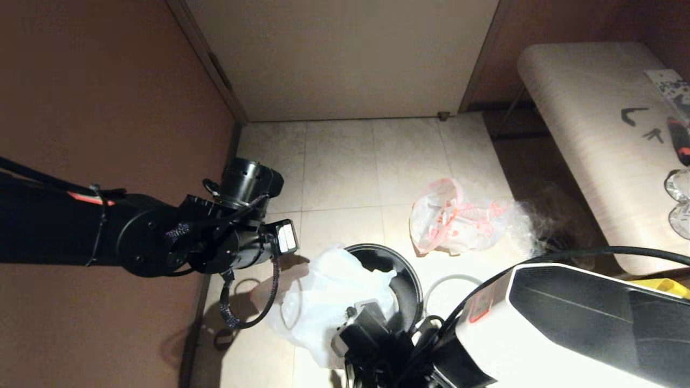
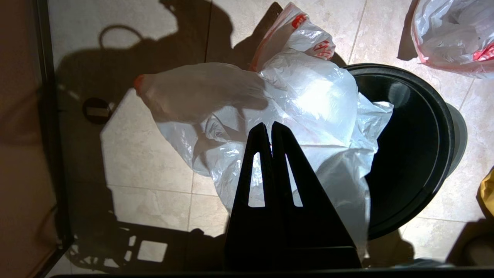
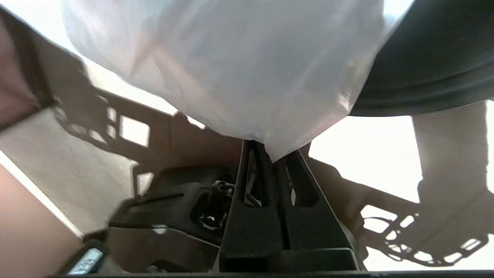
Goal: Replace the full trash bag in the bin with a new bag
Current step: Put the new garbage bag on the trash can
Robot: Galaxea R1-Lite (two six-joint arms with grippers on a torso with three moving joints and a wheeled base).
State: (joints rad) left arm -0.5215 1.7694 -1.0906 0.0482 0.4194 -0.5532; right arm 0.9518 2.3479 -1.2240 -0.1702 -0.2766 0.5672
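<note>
Where it drapes the bin (image 1: 404,275), new bag (image 1: 329,296) looks smooth, whitish, translucent.

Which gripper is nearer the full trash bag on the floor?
Neither clearly. The full trash bag lies beyond the bin. Only the right gripper pinches the new bag.

No writing can be read anywhere. The new bag (image 2: 293,116), draped just ahead of the left pincer (image 2: 271,129), carries red printed marks near its top edge, too crumpled to make out. The full trash bag (image 1: 458,218) shows red print, equally illegible.
</note>
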